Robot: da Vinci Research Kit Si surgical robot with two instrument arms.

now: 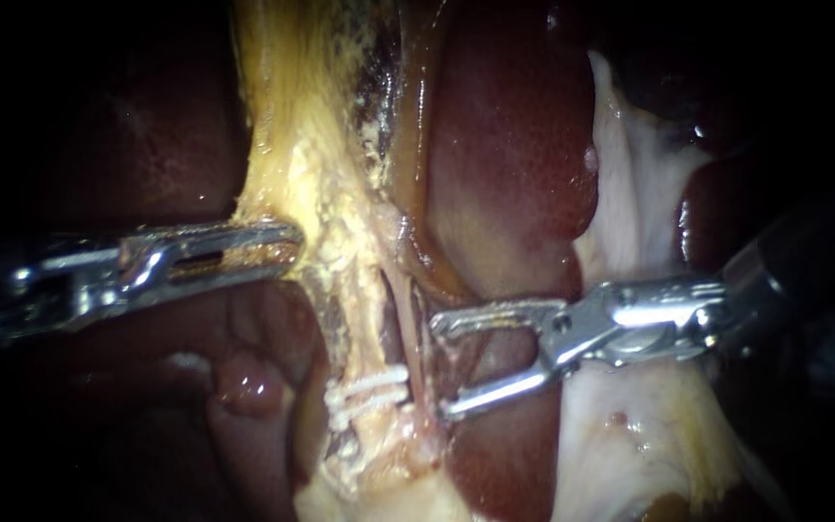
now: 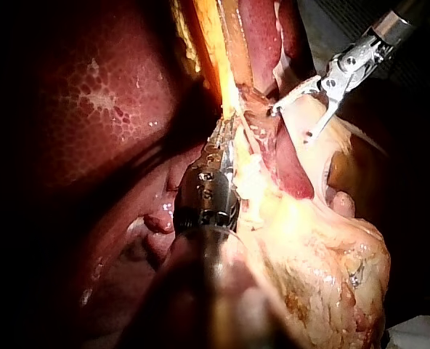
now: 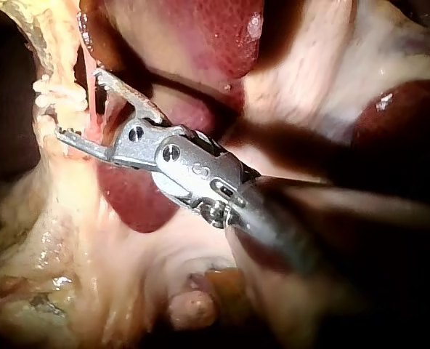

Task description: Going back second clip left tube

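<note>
Steel shaft level, the left instrument reaches in from the side. Its jaws are clamped on the edge of the yellow tissue, which stands taut above them. The right instrument comes in opposite and slightly lower, its jaws spread wide and empty, tips pointing at the left tube. Two white clips sit across that tube, close together. They are level with the lower jaw's tip and just beside it, apart from it. The upper jaw's tip lies near a thin pale strand that runs beside the tube.

Only a narrow gap shows between the open jaws and the clips. Dark red liver lies behind the right instrument, and pale tissue lies under its wrist. Above the clips the tube runs bare up to the left instrument's tip.

Both shafts run off into darkness at the edges. In the left wrist view that instrument's own jaws are buried in yellow tissue and hard to make out. Below the clips the tube is lost in fatty tissue.
</note>
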